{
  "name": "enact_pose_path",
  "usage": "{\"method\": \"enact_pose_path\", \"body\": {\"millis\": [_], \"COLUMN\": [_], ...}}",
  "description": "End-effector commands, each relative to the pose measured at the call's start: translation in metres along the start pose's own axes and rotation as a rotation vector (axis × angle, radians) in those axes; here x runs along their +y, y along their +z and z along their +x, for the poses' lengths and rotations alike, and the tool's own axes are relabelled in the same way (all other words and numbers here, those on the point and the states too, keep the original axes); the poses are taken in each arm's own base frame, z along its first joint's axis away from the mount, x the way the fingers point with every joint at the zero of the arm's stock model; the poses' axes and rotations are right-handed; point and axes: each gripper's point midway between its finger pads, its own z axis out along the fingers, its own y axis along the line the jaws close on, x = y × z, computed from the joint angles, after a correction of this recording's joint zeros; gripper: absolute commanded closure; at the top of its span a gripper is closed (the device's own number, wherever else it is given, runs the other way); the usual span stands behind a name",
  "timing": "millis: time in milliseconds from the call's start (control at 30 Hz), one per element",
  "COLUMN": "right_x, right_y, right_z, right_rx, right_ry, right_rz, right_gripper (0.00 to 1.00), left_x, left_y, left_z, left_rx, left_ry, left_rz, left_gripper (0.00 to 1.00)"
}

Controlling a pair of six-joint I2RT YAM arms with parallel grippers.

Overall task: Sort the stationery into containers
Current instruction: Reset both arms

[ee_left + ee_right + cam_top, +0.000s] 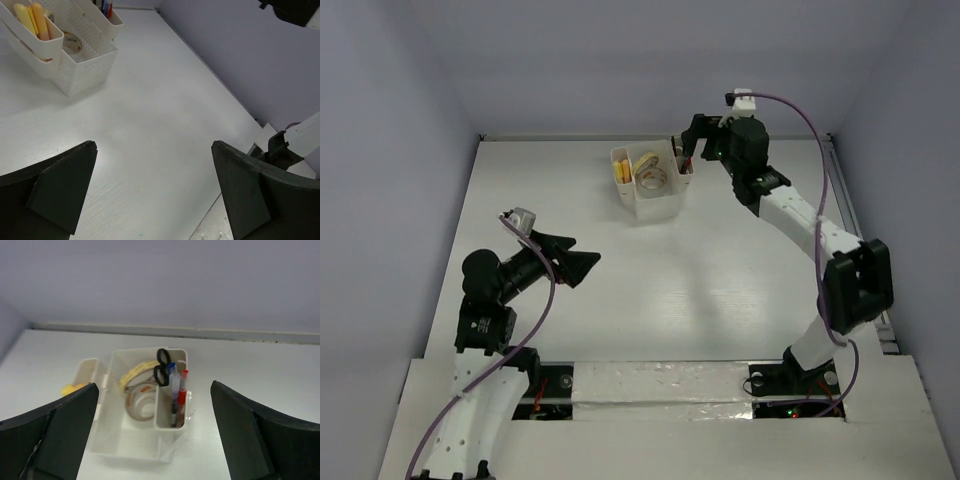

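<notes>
Gaping wide, both empty: right claw (152,387) near organizer (131,446), left claw (154,146) over table (150,95).

Bare white tabletop (700,290) lies open around the boxy white plastic desk organizer (655,208) standing near the far edge; its narrow right compartment looks crowded with thin upright pens (178,395).

A flat white wood-grain table top (650,290) is closed in by plain pale lilac walls (620,60) left, far and right. A crinkled silver tape strip (660,392) runs along its near edge.
</notes>
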Motion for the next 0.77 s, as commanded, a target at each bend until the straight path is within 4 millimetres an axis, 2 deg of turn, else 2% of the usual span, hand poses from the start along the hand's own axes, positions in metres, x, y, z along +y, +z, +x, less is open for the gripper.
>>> {"method": "enact_pose_path", "body": {"millis": [0, 67, 100, 133, 167, 200, 233, 300, 333, 367, 433, 467, 533, 567, 667, 733], "right_x": [0.014, 0.016, 0.020, 0.018, 0.019, 0.025, 0.023, 0.025, 0.024, 0.020, 0.010, 0.006, -0.005, -0.008, -0.014, -0.014], "right_y": [-0.052, -0.074, -0.099, -0.109, -0.121, -0.151, -0.162, -0.194, -0.230, -0.243, -0.274, -0.302, -0.321, -0.337, -0.340, -0.332], "right_z": [-0.047, -0.052, -0.070, -0.057, -0.058, -0.078, -0.069, -0.084, -0.108, -0.105, -0.120, -0.131, -0.134, -0.139, -0.132, -0.123], "right_rx": [-0.099, -0.111, -0.153, -0.134, -0.139, -0.190, -0.183, -0.259, -0.355, -0.376, -0.465, -0.531, -0.573, -0.607, -0.600, -0.551], "right_ry": [0.124, 0.166, 0.199, 0.205, 0.215, 0.239, 0.250, 0.290, 0.307, 0.316, 0.341, 0.355, 0.377, 0.384, 0.380, 0.374], "right_rz": [-0.031, -0.051, -0.085, -0.088, -0.105, -0.154, -0.165, -0.203, -0.236, -0.234, -0.221, -0.231, -0.196, -0.200, -0.179, -0.164], "right_gripper": [0.00, 0.00, 0.00, 0.00, 0.00, 0.00, 0.00, 0.00, 0.00, 0.00, 0.00, 0.00, 0.00, 0.00, 0.00, 0.00], "left_x": [-0.013, -0.013, -0.012, -0.011, -0.013, -0.013, -0.014, -0.022, -0.028, -0.038, -0.048, -0.059, -0.066, -0.074, -0.082, -0.080], "left_y": [-0.005, -0.006, -0.007, -0.007, -0.008, -0.009, -0.009, -0.011, -0.012, -0.016, -0.021, -0.026, -0.031, -0.035, -0.039, -0.035], "left_z": [-0.022, -0.025, -0.028, -0.029, -0.034, -0.038, -0.041, -0.058, -0.066, -0.080, -0.101, -0.117, -0.133, -0.143, -0.154, -0.154], "left_rx": [-0.065, -0.077, -0.086, -0.093, -0.105, -0.118, -0.127, -0.169, -0.190, -0.223, -0.279, -0.316, -0.359, -0.385, -0.420, -0.404], "left_ry": [0.074, 0.078, 0.080, 0.086, 0.093, 0.098, 0.085, 0.086, 0.091, 0.094, 0.115, 0.133, 0.146, 0.160, 0.147, 0.116], "left_rz": [0.015, 0.006, -0.010, -0.017, -0.022, -0.030, -0.033, -0.029, -0.020, -0.005, -0.007, 0.000, -0.006, 0.000, 0.010, 0.012], "left_gripper": [0.01, 0.01, 0.01, 0.01, 0.01, 0.01, 0.01, 0.01, 0.01, 0.01, 0.01, 0.01, 0.01, 0.01, 0.01, 0.01]}}
